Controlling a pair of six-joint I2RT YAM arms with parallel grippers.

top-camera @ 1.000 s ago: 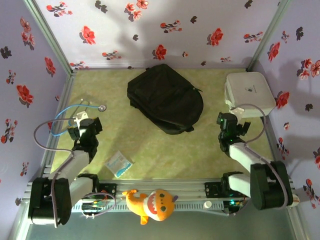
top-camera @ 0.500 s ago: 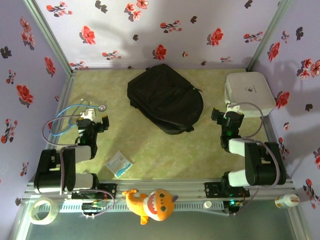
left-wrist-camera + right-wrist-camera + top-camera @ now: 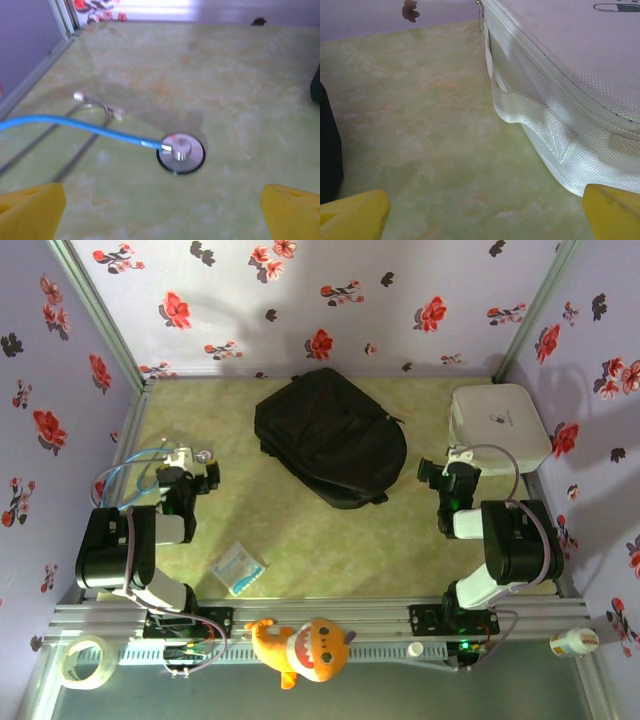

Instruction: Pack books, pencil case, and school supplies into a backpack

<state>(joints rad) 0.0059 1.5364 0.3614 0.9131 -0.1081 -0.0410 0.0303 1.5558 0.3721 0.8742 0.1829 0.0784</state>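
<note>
Lilac walls (image 3: pixel 400 300) printed with red and dark flowers on three sides: one well beyond the left claw (image 3: pixel 190 472) and the right claw (image 3: pixel 447 468), one out to the left of the left claw, one close on the right of the right claw. Grey metal posts (image 3: pixel 95 310) in the two far corners. Under and ahead of each claw, a pale green tabletop (image 3: pixel 330 550) with yellowish marbling, evenly lit. High on the far wall, a bright wash of light crossed by soft shadows. Behind both claws, along the near edge, a ribbed aluminium rail (image 3: pixel 380 615).
</note>
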